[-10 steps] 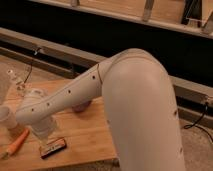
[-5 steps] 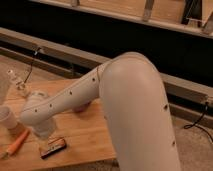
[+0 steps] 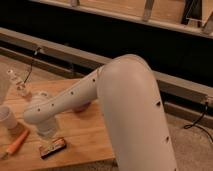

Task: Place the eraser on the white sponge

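- The end effector (image 3: pixel 46 132) hangs low over the near-left part of the wooden worktop (image 3: pixel 87 136), under the wrist of the white arm (image 3: pixel 125 110). It stands open, and nothing is seen in it.
- The eraser (image 3: pixel 53 147) lies flat on the worktop, just near-side and slightly right of the end effector. It is close to it but not gripped.
- Change over the last second is small. The elbow has drifted a little to the left, and the wrist has stayed over the same patch of worktop. The jaws have not altered, and the eraser lies where it lay.
- Judgement: the grasp has not yet been made. The arm appears to be settling its approach above the eraser, so the task is at an early stage.
- The white sponge cannot be picked out with certainty. The forearm crosses the middle of the worktop and may be hiding it.
- An orange stick (image 3: pixel 17 142) lies left of the eraser, and a white cup (image 3: pixel 6 119) stands at the left edge. Both are apart from the eraser.
- Next requirement, as judged: bring the end effector forward and down so the jaws straddle the eraser's narrow width.
- Risk: the eraser is thin and flat, so the fingertips may skid over it or nudge it toward the near edge.
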Controlling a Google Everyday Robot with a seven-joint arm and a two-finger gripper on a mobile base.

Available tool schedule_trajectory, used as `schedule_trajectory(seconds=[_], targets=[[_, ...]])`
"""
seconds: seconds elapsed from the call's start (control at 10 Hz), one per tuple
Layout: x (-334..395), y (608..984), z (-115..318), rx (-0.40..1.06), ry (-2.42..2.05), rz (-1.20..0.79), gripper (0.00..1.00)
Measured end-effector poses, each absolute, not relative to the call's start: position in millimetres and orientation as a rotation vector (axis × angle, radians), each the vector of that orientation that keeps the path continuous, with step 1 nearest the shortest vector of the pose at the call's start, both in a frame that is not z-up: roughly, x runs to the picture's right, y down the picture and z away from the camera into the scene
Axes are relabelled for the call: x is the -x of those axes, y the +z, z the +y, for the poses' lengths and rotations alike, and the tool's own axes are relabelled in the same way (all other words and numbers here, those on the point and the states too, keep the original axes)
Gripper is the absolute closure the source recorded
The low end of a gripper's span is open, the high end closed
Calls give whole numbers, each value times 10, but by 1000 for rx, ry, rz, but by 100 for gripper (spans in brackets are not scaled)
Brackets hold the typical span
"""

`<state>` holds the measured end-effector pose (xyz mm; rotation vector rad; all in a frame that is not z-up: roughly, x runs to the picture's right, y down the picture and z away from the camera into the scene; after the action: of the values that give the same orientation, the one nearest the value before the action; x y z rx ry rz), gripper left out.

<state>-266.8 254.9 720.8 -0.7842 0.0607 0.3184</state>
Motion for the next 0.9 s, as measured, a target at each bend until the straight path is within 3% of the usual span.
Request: schedule_trajectory(seconds=[0.9], targets=[[2749,7398,2776,776,191,90,35]])
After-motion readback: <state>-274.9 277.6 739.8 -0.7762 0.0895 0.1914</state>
